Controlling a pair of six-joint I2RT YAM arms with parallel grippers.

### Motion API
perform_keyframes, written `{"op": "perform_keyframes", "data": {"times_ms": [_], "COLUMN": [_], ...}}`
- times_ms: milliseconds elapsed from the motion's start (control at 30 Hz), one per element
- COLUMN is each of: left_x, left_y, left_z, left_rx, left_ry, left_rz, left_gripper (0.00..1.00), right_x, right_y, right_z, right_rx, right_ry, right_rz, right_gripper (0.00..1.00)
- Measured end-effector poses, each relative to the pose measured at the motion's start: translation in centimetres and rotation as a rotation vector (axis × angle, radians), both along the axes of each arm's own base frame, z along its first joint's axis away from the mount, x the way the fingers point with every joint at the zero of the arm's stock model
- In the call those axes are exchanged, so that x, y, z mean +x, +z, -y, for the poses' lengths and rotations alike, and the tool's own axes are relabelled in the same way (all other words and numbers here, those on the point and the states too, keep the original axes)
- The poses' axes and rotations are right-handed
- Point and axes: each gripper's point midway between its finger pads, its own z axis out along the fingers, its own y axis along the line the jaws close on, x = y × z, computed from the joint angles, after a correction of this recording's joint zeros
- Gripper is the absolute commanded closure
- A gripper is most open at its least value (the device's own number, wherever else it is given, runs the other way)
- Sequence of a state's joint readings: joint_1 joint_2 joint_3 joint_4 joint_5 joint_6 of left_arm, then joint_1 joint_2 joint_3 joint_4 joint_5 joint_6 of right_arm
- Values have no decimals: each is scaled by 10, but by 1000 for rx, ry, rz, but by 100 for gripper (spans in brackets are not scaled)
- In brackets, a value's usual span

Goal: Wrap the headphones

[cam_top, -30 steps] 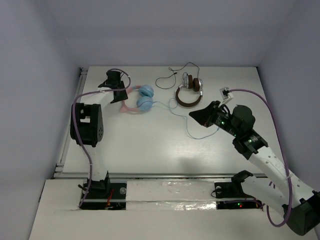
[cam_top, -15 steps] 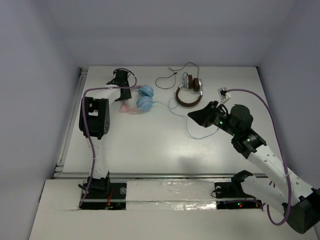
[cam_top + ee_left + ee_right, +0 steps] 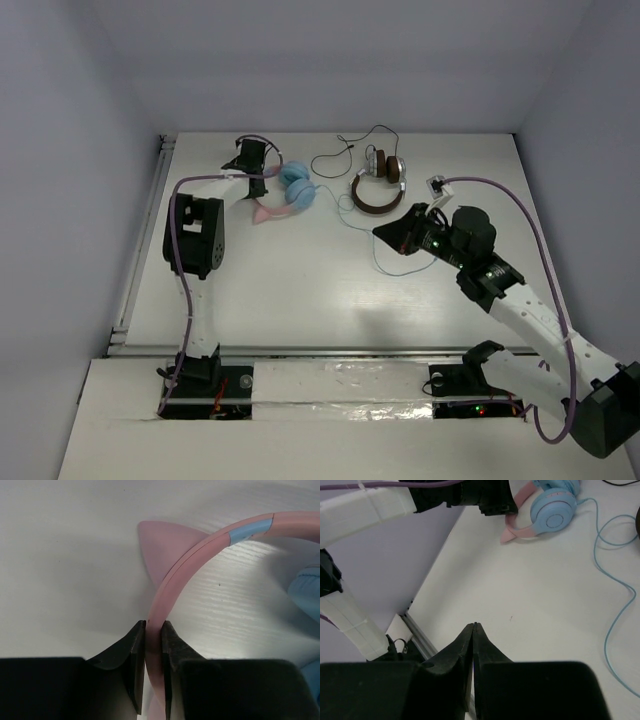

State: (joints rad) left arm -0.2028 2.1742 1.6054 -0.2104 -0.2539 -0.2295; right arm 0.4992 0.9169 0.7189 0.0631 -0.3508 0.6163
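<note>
Near the table's [image 3: 300, 290] far edge, left tool [image 3: 152, 629] clamps headphones [image 3: 215, 540]; right tool [image 3: 473, 630] clenched.

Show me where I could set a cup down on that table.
Bare: the table's near half, between the left arm and right arm, nearer than the light blue cable. Crowded: the far strip, where the light blue headphones, brown headphones and dark cable lie close together.

Right of the left gripper [image 3: 152, 630], the headphones' [image 3: 200, 549] ear cup [image 3: 309, 587] was cropped by the frame edge; between its fingers [image 3: 132, 665], the pink headband [image 3: 172, 587] ran off the bottom edge.
</note>
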Motion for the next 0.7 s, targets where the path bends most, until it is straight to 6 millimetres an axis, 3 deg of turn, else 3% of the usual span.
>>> {"op": "perform_keyframes", "data": {"times_ms": [67,167,333,433,467,533,567,700], "left_x": [-3,-9,-30,-50,-58,-76,-83,-122], "left_y": [7,36,116,171,185,206,211,224], "left_z": [1,3,13,22,25,30,32,46], "left_rx": [-10,-28,-102,-178,-198,-236,-251,-338], "left_ry": [-6,-24,-82,-137,-156,-194,-207,-290], "left_rz": [-2,17,107,202,226,255,260,240], "left_gripper": [100,100,100,100,100,100,100,100], "right_x": [2,4,5,10,13,18,21,42], "right_y": [-7,-16,-13,-4,-1,7,11,29], "right_z": [-2,-5,-11,-15,-17,-21,-23,-26], "right_rx": [-11,-29,-36,-33,-34,-44,-52,-112], "right_ry": [3,6,17,15,16,18,18,-2], "right_rz": [-21,-43,-41,-30,-27,-12,0,66], "right_gripper": [95,97,95,79,64,47,34,23]}}
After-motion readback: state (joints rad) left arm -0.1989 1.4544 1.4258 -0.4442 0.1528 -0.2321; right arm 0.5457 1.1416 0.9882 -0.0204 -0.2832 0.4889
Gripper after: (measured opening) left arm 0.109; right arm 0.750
